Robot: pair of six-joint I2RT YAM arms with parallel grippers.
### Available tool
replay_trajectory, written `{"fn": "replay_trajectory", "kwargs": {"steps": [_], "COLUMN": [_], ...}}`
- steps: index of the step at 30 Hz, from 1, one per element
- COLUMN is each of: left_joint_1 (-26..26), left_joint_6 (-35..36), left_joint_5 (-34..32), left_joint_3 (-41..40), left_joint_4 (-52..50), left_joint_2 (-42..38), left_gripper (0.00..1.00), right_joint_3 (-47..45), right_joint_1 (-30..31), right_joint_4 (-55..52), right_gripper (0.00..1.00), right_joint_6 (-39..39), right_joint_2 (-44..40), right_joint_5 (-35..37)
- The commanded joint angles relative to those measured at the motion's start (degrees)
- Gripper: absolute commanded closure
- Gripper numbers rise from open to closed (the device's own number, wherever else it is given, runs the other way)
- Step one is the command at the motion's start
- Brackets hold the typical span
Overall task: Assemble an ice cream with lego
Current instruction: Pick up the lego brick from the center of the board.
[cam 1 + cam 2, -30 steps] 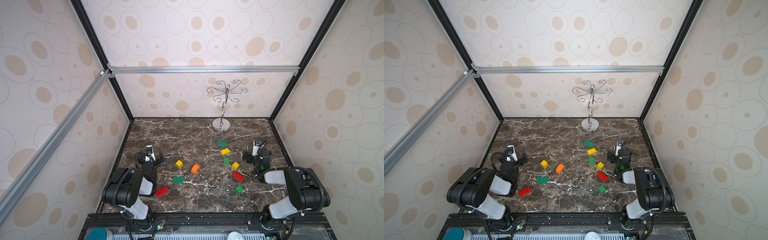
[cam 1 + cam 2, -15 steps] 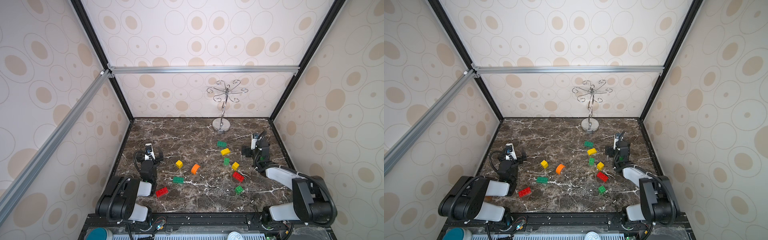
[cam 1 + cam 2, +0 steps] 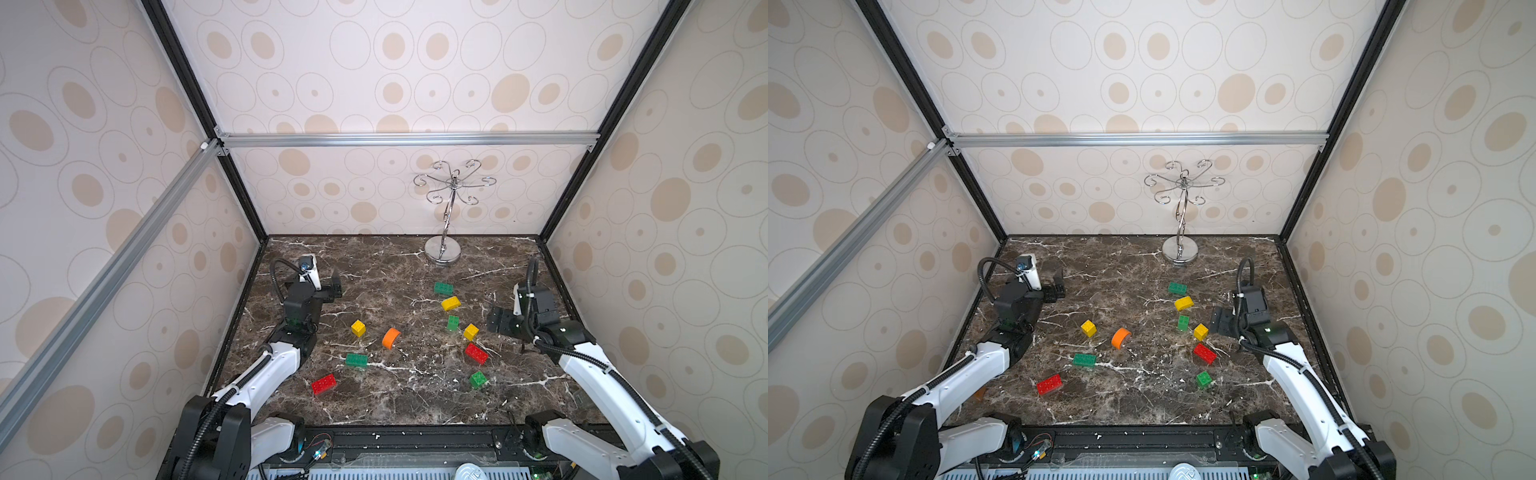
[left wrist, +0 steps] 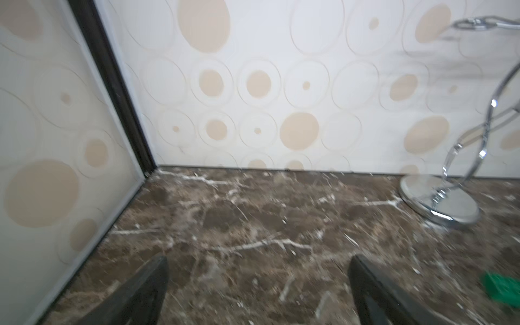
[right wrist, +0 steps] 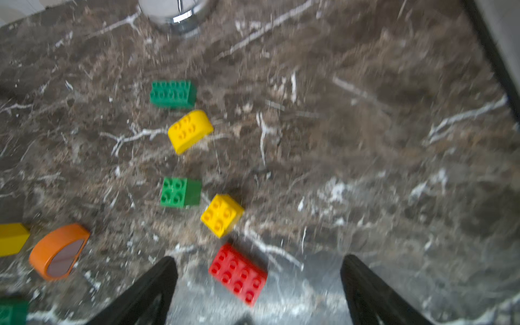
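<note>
Fingers (image 4: 146, 292) of the left gripper (image 4: 257, 270) are spread fully apart and nothing is held between them; fingers (image 5: 152, 289) of the right gripper (image 5: 259, 261) are likewise set wide and empty, with the red oblong brick (image 5: 239, 277) lying untouched on the table (image 3: 374, 266) beneath them.

With the back wall taken as 12 o'clock, the left gripper is stationed at 10 o'clock and the right gripper at 3 o'clock. The pieces are distributed as follows:
- between 1 and 3 o'clock: a green oblong brick (image 3: 443, 288), the yellow domed piece (image 3: 451, 303), a green square brick (image 3: 453, 322) and a yellow square brick (image 3: 471, 331);
- at 4 o'clock: a second green square brick (image 3: 478, 379);
- at centre: the orange domed piece (image 3: 391, 338);
- at 9 o'clock: a second yellow square brick (image 3: 358, 328);
- near 7 o'clock: a second green oblong brick (image 3: 356, 360) and a second red oblong brick (image 3: 323, 384).

No two pieces are joined; the task is judged not yet begun, and every stacking step is left.

All ten pieces are shown together only in both top views; stud detail of the 3 o'clock cluster is given by the right wrist view alone; in the left wrist view only bare marble, the silver stand (image 4: 439, 202) at 12 o'clock and a green brick edge (image 4: 503, 287) are shown.
</note>
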Motion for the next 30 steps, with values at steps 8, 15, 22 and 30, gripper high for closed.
{"fn": "replay_trajectory", "kwargs": {"steps": [8,15,22,30], "left_joint_1": [-8.6,-9.2,-9.2,-9.2], "left_joint_6": [-8.3,-7.0,-7.4,-7.3], "left_joint_5": [5.4,5.2,5.1,4.4], "left_joint_3": [0.9,1.2,1.2,0.9], "left_joint_4": [-9.6,-10.5,-9.9,-10.0], "left_joint_2": [2.0,2.4,3.2,3.6], "left_gripper": [0.0,0.0,0.0,0.0], "right_joint_3": [-7.6,-12.6,-15.7,-16.3], "right_joint_1": [13.6,14.3,14.5,14.5], "right_joint_4": [-11.2,-8.1,-3.3,0.0], "right_gripper": [0.09,0.22,0.31,0.34], "right_joint_6": [30.3,40.4,45.3,46.0], "right_joint_2": [3.1,0.0,1.0,3.5], "right_joint_5": [-7.6,-8.8,-9.9,-9.7]}}
